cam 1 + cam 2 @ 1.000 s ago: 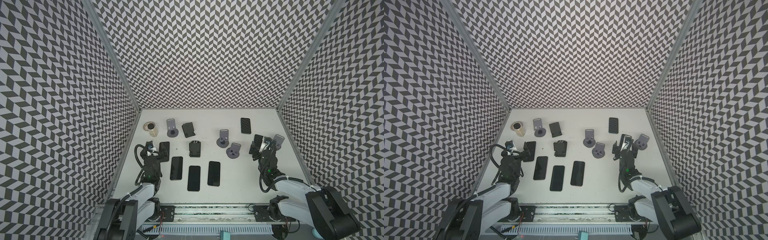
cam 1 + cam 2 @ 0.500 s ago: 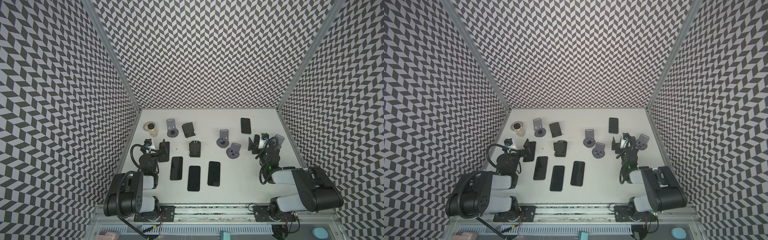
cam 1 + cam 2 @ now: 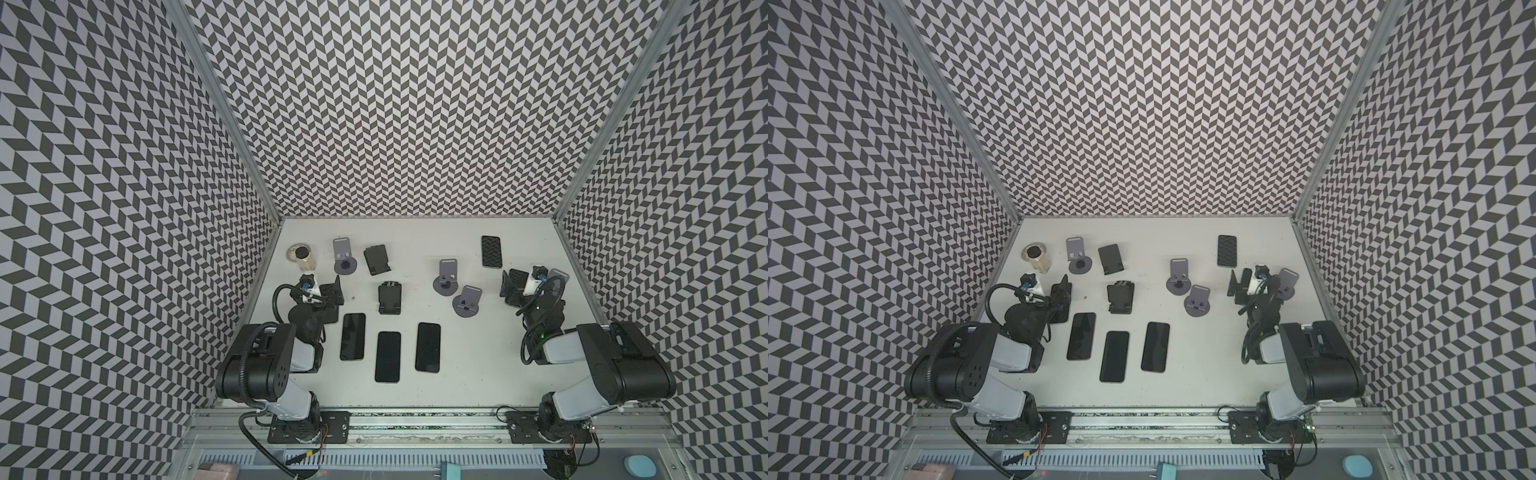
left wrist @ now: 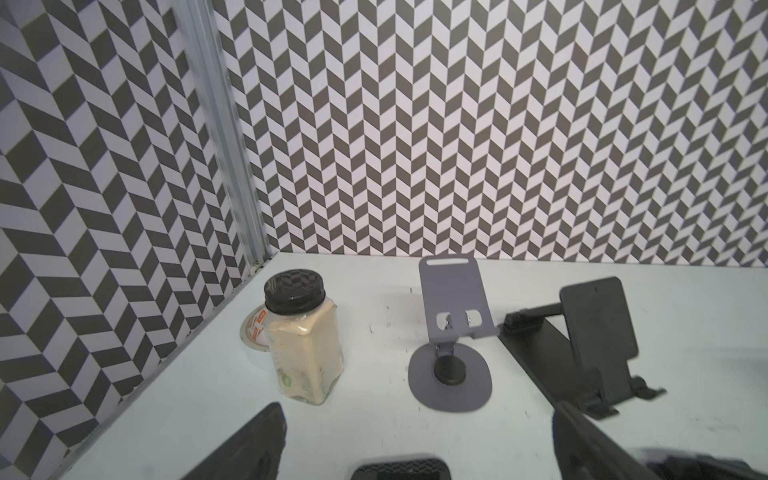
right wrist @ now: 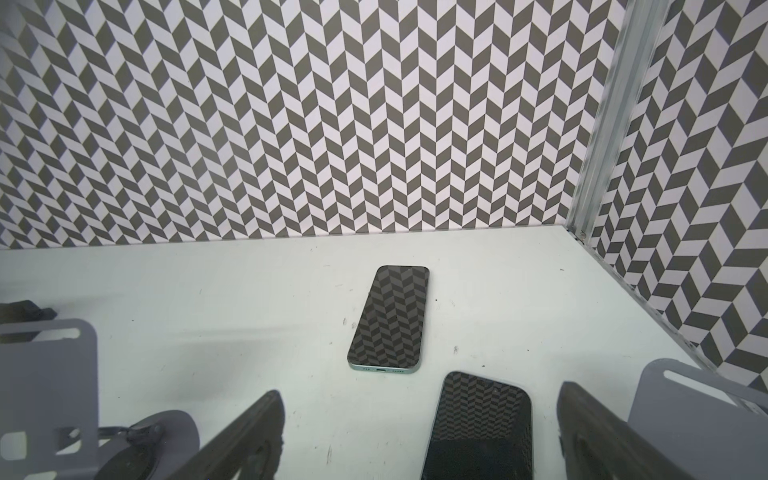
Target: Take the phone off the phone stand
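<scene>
Several dark phones lie flat on the white table; every phone stand I can see is empty. My left gripper is open low over the table, and the top edge of one phone shows between its fingers. A purple-grey stand and a black stand are ahead of it. My right gripper is open over another flat phone, which lies nearer one finger. In both top views the left gripper and the right gripper sit near the side walls.
A capped bottle stands by a tape roll in the back left corner. Three phones lie side by side mid-table. Another phone lies at the back right. Grey stands flank the right gripper.
Both arms have moved, their elbows now further forward and inward. The grippers stay low beside the same two side phones.
</scene>
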